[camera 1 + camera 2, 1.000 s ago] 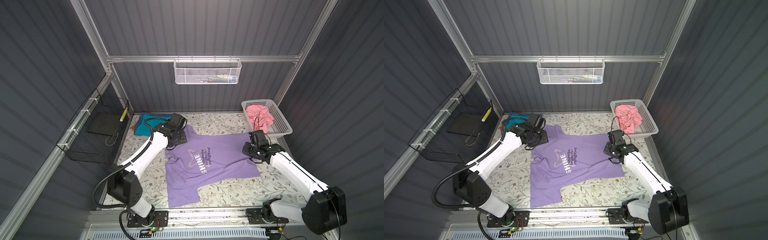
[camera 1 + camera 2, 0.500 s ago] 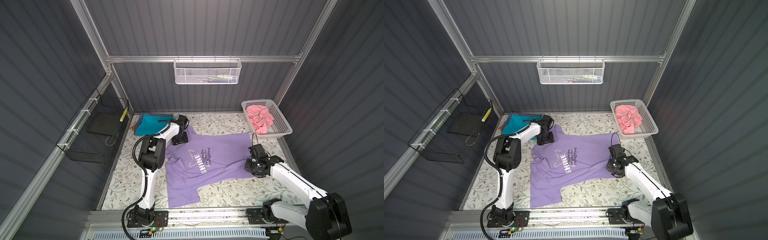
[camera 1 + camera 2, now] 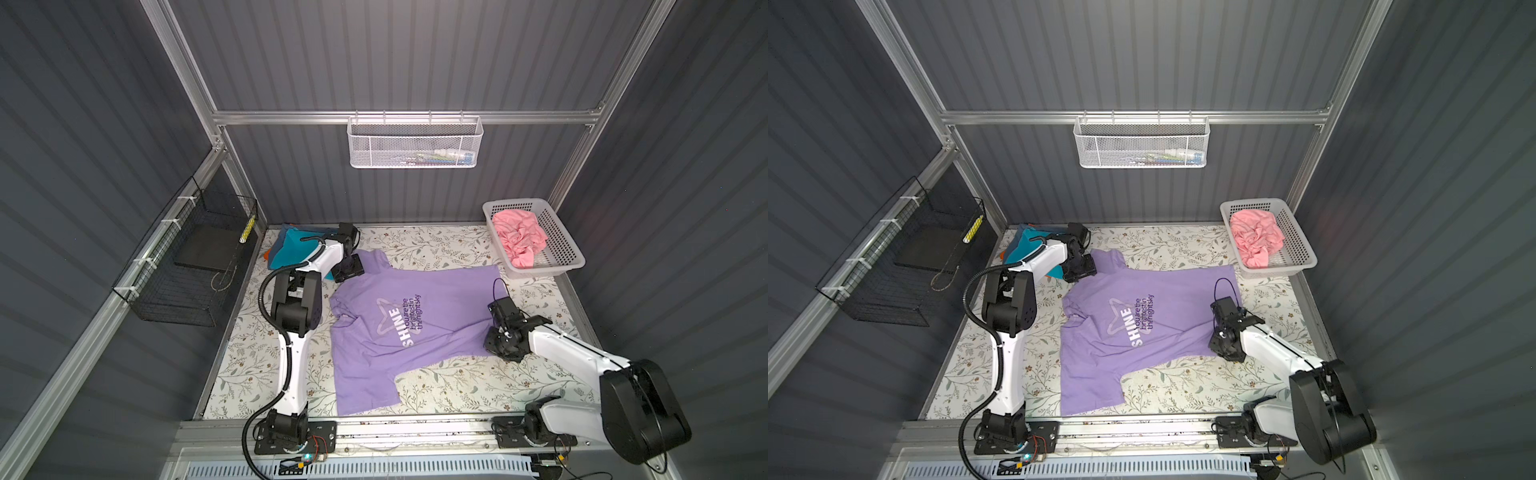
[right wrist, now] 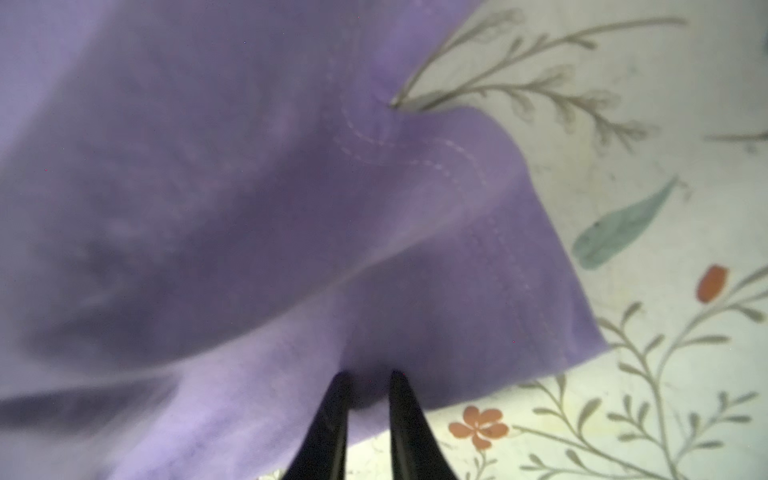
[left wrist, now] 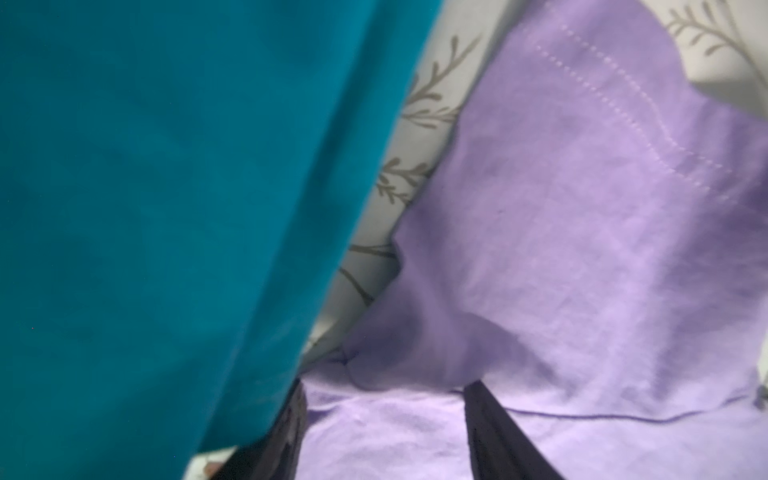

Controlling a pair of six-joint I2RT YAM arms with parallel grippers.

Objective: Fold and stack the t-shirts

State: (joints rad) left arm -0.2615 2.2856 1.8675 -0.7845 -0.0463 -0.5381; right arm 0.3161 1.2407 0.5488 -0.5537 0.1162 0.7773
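Note:
The lavender t-shirt (image 3: 415, 328) (image 3: 1142, 328) with the white "SHINE" print lies spread flat on the floral table, seen in both top views. My left gripper (image 3: 349, 269) (image 3: 1080, 271) (image 5: 384, 399) is low over its far-left sleeve, open, with lavender cloth lying between the spread fingers. My right gripper (image 3: 493, 343) (image 3: 1219, 344) (image 4: 368, 374) is at the hem's right front corner, closing on the lavender cloth (image 4: 291, 208). A teal t-shirt (image 3: 293, 245) (image 3: 1029, 245) (image 5: 166, 208) tops a folded pile at the back left. A crumpled pink t-shirt (image 3: 519, 237) (image 3: 1256, 237) lies in the basket.
The white perforated basket (image 3: 575, 259) (image 3: 1306, 259) stands at the back right. A white wire basket (image 3: 415, 143) hangs on the back wall and a black wire basket (image 3: 187, 270) on the left wall. The metal rail (image 3: 415, 428) runs along the front edge.
My right gripper has slid along the hem toward the table's front. The left arm's elbow has folded back; its gripper stays at the sleeve.

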